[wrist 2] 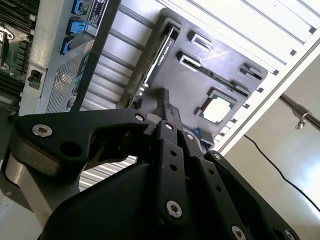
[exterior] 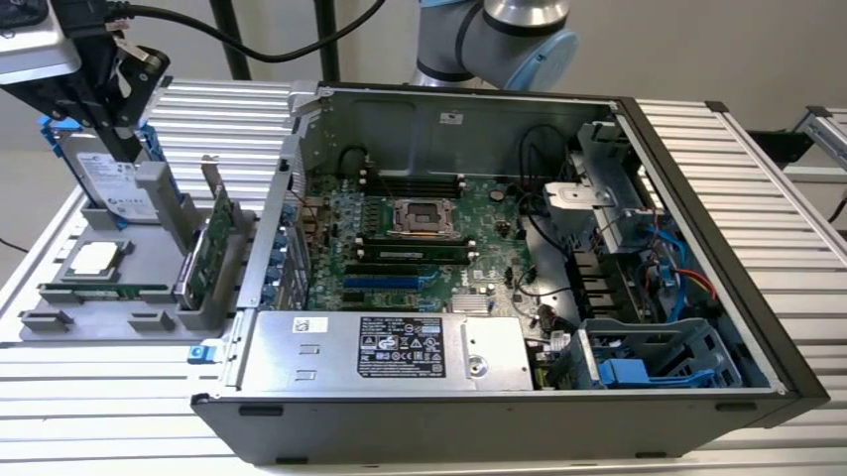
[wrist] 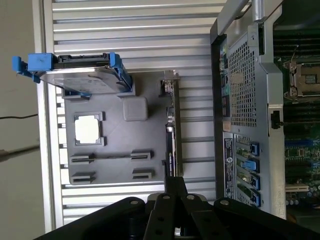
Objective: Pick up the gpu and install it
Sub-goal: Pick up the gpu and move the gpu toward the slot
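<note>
The gpu (exterior: 216,248) stands on edge in a slot of the grey parts tray (exterior: 79,322), at the exterior view's left beside the open computer case (exterior: 530,397). In both wrist views the gpu is edge-on, a thin green and black card (wrist: 171,135) (wrist 2: 161,52) with its silver bracket at one end. My black gripper (exterior: 126,149) hangs above the tray, over the hard drive, shut with nothing in it. In the first wrist view its fingertips (wrist: 175,184) line up with the near end of the card, clear of it.
The tray also holds a silver hard drive in a blue frame (exterior: 113,183), a square processor (exterior: 95,260) and a memory stick (exterior: 106,291). The case lies open with the motherboard (exterior: 411,238) and blue slots (exterior: 384,283) exposed. Ribbed metal table (exterior: 794,297) all round.
</note>
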You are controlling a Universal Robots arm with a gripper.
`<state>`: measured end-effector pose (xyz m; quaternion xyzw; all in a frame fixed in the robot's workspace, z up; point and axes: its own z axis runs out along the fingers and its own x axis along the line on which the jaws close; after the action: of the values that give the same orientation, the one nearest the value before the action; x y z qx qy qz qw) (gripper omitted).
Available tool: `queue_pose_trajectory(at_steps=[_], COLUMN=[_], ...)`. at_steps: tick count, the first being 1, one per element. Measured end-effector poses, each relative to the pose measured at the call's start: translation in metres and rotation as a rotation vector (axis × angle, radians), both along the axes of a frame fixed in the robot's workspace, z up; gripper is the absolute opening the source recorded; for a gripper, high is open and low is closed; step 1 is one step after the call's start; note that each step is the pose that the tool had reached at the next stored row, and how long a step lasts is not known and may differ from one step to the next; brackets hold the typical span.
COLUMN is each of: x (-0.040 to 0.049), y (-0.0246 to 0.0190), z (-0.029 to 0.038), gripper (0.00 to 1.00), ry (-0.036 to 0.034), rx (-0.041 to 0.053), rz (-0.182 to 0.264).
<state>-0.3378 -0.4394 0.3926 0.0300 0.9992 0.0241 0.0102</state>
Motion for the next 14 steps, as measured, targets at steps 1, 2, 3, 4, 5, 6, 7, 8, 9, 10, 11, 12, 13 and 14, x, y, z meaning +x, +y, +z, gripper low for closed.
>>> queue_pose_trajectory(at_steps=[1, 2, 3, 4, 5, 6, 7, 8, 9, 10, 11, 12, 13, 14], x=[0.0000, 0.0000, 0.0000, 0.0000, 0.0000, 0.0000, 0.0000, 0.0000, 0.0000, 0.0000, 0.0000, 0.0000, 0.0000, 0.0000], y=[0.0000, 0.0000, 0.0000, 0.0000, -0.0001, -0.0001, -0.0001, -0.0001, -0.0001, -0.0001, -0.0001, -0.0002, -0.0003, -0.0003], z=[0.0000, 0.0000, 0.0000, 0.0000, 0.0000, 0.0000, 0.0000, 0.0000, 0.0000, 0.0000, 0.0000, 0.0000, -0.0003, -0.0003], gripper=[0.00, 0.00, 0.00, 0.00, 0.00, 1.00, 1.00, 1.00, 1.00, 1.00, 1.00, 1.00, 1.00, 1.00], ry=[0.0000, 0.0000, 0.0000, 0.0000, 0.0000, 0.0000, 0.0000, 0.0000, 0.0000, 0.0000, 0.0000, 0.0000, 0.0000, 0.0000], rx=[0.0000, 0.0000, 0.0000, 0.0000, 0.0000, 0.0000, 0.0000, 0.0000, 0.0000, 0.0000, 0.0000, 0.0000, 0.0000, -0.0001], rz=[0.000, 0.000, 0.000, 0.000, 0.000, 0.000, 0.000, 0.000, 0.000, 0.000, 0.000, 0.000, 0.000, 0.000])
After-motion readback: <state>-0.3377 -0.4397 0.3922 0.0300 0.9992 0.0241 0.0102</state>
